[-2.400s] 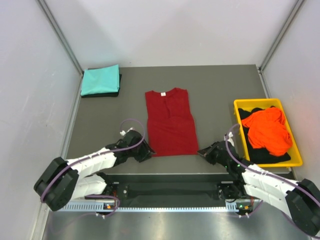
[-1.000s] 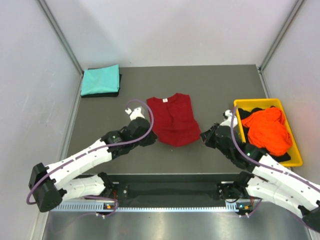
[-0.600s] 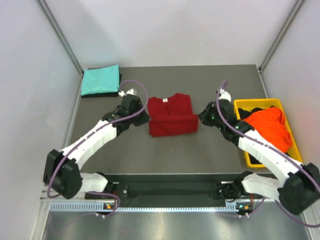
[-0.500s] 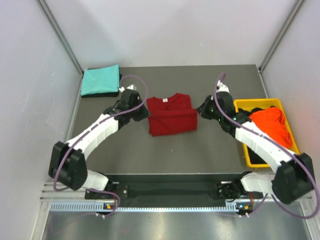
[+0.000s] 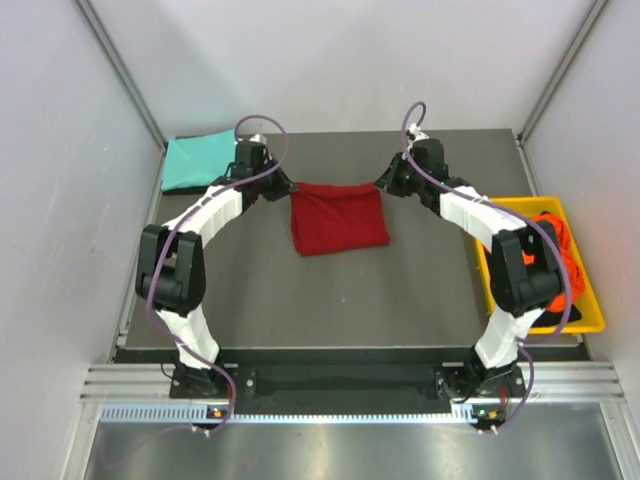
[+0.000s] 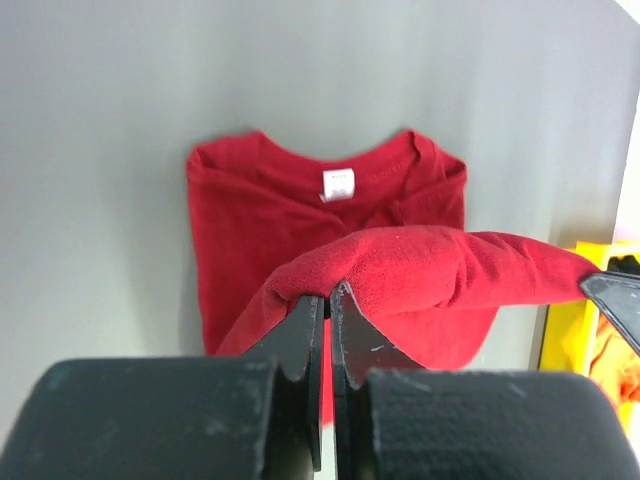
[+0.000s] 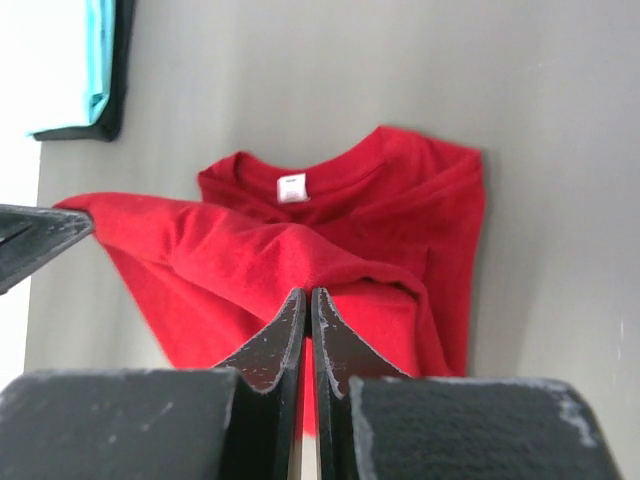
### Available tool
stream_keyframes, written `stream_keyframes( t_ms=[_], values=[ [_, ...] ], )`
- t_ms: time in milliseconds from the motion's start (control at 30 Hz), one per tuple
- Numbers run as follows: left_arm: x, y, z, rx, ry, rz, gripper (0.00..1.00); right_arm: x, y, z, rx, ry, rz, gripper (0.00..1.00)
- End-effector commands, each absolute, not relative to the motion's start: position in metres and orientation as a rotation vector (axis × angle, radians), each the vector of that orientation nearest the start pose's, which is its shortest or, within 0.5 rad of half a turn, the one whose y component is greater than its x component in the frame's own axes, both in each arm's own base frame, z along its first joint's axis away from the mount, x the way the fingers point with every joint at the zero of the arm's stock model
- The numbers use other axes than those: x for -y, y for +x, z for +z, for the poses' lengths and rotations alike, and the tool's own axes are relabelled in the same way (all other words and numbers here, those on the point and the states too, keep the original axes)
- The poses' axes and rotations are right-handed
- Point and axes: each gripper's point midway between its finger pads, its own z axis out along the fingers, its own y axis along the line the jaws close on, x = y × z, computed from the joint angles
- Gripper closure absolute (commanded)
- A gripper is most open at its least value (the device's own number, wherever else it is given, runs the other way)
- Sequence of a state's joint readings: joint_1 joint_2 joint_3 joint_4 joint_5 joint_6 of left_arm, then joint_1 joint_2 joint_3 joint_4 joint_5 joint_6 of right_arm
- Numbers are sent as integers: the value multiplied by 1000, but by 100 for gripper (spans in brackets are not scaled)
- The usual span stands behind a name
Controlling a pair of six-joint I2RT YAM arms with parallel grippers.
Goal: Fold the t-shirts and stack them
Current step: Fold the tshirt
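Far-left corner of tabletop [image 5: 420, 290]: teal tee [image 5: 198, 162], folded, lying on black cloth [image 7: 118, 70] whose edge shows in rt wrist view. Just right of it, left end effector [image 5: 277, 187] is clenched on one corner of the dark red tee [image 5: 338, 218]. Left wrist view shows the tips pinched tight w/ the cloth edge between them. Red tee sits mid-tabletop, toward the far side, doubled over. Lower layer lies flat, collar & white label [image 6: 339, 184] showing. Upper layer is raised off it as a band strung between both arms. Right end effector [image 5: 386, 185] is clenched on the opposite corner, approx level w/ the left. Far right: yellow bin [image 5: 580, 327] near the tabletop edge, orange tee [image 5: 562, 250] bunched inside, partly behind rt arm.
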State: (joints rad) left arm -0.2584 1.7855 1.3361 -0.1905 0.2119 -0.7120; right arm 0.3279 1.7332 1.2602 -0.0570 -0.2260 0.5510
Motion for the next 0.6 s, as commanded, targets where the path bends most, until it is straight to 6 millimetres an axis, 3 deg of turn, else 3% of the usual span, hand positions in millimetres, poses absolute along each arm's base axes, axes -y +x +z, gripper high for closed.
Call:
stream_keyframes(
  t_ms=[0, 67, 100, 167, 200, 233, 267, 300, 333, 400, 433, 567],
  values=[
    [188, 500, 168, -2158, -345, -799, 100, -219, 481, 176, -2115, 82, 799, 100],
    [187, 512, 167, -2149, -333, -824, 100, -222, 498, 175, -2094, 89, 811, 100],
    [185, 518, 153, -2168, -344, -824, 100, -224, 501, 174, -2093, 88, 817, 100],
    [187, 529, 154, -2146, -322, -854, 100, -226, 513, 170, -2081, 84, 826, 100],
    [186, 534, 143, -2160, -325, -850, 99, -227, 517, 169, -2080, 79, 828, 100],
    [183, 543, 147, -2143, -323, -850, 98, -227, 520, 155, -2113, 81, 825, 100],
    [181, 546, 144, -2147, -329, -843, 97, -227, 528, 161, -2099, 75, 829, 99],
    [174, 552, 132, -2159, -354, -820, 96, -228, 530, 158, -2105, 67, 831, 98],
    [172, 558, 135, -2144, -356, -821, 93, -225, 537, 152, -2114, 76, 824, 98],
    [167, 567, 126, -2142, -356, -809, 77, -220, 544, 147, -2115, 102, 810, 98],
    [166, 574, 133, -2122, -346, -810, 72, -217, 548, 146, -2110, 115, 812, 98],
    [161, 589, 146, -2088, -244, -772, 65, -204, 560, 148, -2104, 160, 798, 89]
  ],
)
